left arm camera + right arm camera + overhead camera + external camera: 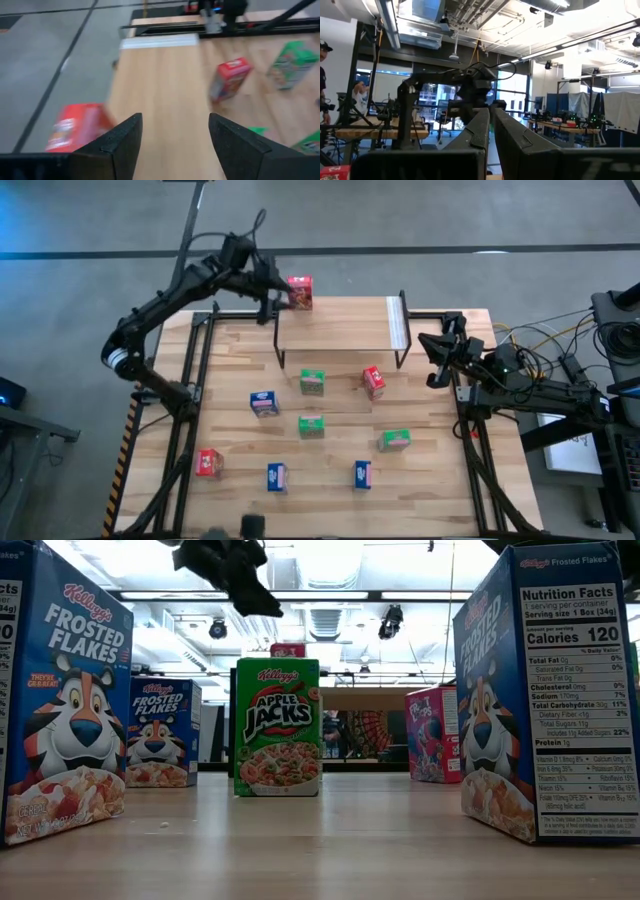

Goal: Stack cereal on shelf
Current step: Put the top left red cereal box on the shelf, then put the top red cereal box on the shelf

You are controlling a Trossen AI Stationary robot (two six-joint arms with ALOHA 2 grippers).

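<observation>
1. The shelf (340, 330) stands at the table's (430, 490) far edge, its plank top bare but for one red box, with a pale strip (398, 326) at the end toward the right arm.
2. The left gripper (272, 292) hovers at the shelf's far left corner, its fingers (122, 140) part open and holding nothing.
3. A red box (300, 293) sits at that same far left corner of the shelf, just beside the left gripper; in the left wrist view it lies outside the fingers, off to one side, not between them. It rests on the plank.
4. The right gripper (432, 342) waits just past the strip end of the shelf, its fingers pressed together with nothing between them.
5. In front of the shelf, close to it, stand a green box (313, 382) and a second red box (374, 381).
6. Farther out from the shelf are a blue box (264, 403), a second green box (311, 425) and a third green box (395, 440).
7. Farthest from the shelf, toward the table's near edge, are a third red box (209, 463), a second blue box (277, 476) and a third blue box (362, 474).
8. In the right wrist view a person (324, 85) stands in the room beyond the table.
</observation>
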